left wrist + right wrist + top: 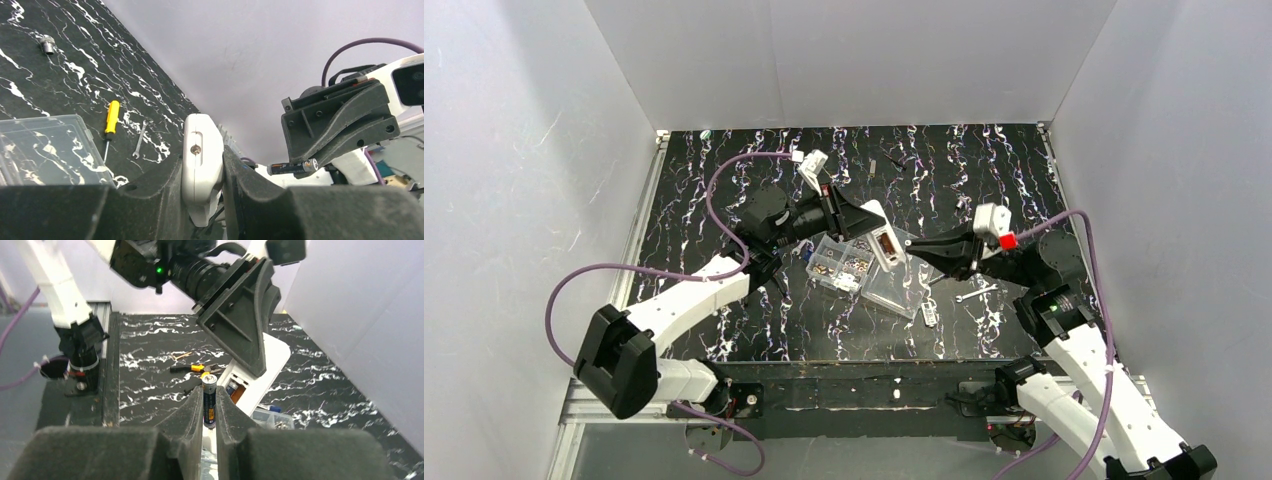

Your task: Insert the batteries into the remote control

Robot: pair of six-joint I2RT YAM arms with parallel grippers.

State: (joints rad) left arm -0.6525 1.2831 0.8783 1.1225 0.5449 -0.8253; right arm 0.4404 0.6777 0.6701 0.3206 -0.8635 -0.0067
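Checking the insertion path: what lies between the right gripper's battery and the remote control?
Nothing: the right wrist view shows only a bare gap between the battery and the remote control.

Smooth white plastic, faintly shiny, on the remote control (202, 132), with a small metal screw (196, 149). Glossy wrap and metal cap on the battery (209, 384). Matt black, grainy plastic on the left hand (201, 159) and right hand (210, 395). Clear glossy plastic on the organiser box (45, 145) at lower left; black white-veined surface (75, 75), slightly shiny.
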